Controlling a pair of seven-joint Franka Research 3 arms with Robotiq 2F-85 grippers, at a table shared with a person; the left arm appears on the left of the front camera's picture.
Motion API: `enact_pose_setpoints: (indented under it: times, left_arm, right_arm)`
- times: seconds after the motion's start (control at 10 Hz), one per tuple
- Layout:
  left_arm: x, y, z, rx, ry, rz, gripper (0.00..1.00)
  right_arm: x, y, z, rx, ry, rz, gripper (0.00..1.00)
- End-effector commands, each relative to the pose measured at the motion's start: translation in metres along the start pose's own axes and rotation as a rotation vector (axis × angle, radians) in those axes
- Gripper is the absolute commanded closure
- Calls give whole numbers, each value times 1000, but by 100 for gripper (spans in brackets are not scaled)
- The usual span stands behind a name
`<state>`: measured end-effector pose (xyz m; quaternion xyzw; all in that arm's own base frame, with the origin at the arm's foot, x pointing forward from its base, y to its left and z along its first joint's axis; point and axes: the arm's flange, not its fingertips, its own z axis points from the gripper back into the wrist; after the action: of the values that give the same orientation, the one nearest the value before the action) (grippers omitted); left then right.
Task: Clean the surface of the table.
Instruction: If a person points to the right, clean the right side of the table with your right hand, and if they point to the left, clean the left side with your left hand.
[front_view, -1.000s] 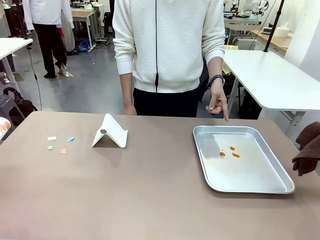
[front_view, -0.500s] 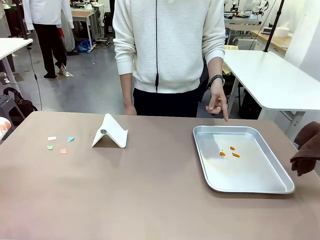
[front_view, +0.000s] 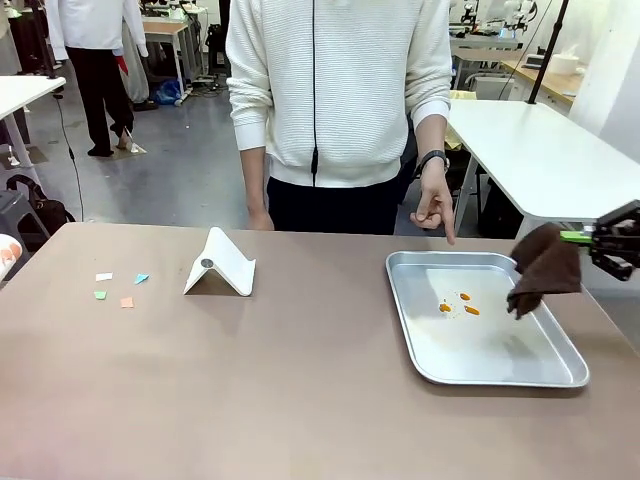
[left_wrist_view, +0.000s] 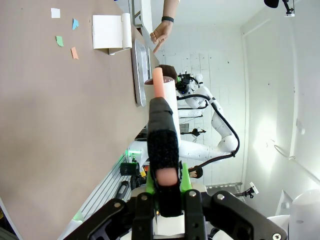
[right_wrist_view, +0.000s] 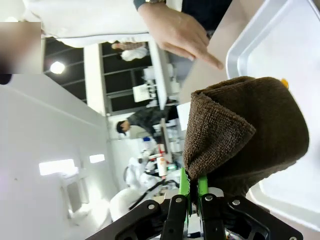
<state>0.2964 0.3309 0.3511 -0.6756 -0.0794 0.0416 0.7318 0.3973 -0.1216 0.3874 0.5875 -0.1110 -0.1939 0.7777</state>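
The brownish table (front_view: 300, 380) carries a silver metal tray (front_view: 500, 380) at the right, with small orange spots (front_view: 460, 303) in it. My right gripper (front_view: 580, 238) comes in from the right edge, shut on a brown cloth (front_view: 543, 268) that hangs over the tray's right side. In the right wrist view the gripper (right_wrist_view: 192, 182) pinches the cloth (right_wrist_view: 240, 135) above the tray (right_wrist_view: 280, 50). My left gripper (left_wrist_view: 164, 187) is shut on a lint roller with a white roll and a black and pink handle (left_wrist_view: 162, 145), held off the table's edge (left_wrist_view: 60, 125).
A person stands at the far side, one hand (front_view: 435, 210) pointing a finger down at the tray's far edge. A white folded stand (front_view: 222, 265) sits left of centre. Several small coloured paper scraps (front_view: 120, 288) lie at the far left. White tables stand behind.
My right gripper has swung to the left with the brown cloth, from beside the table's right edge to over the tray's right side. The person's hand has stayed put.
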Motion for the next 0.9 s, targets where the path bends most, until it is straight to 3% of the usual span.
enact_pose_setpoints:
  times: [0.0,0.2,0.5,0.8]
  left_arm:
    - [-3,-6,0,-15,2,-4,100]
    - [-3,-6,0,-15,2,-4,100]
    - [-3,-6,0,-15,2,-4,100]
    - [-3,-6,0,-15,2,-4,100]
  right_arm:
    - [22,11,-18,-143,-43,49,94]
    - [45,22,-42,-376,-43,126,94]
    - [67,19,-76,-608,28,177,94]
    - [70,2,-108,-664,61,163,94]
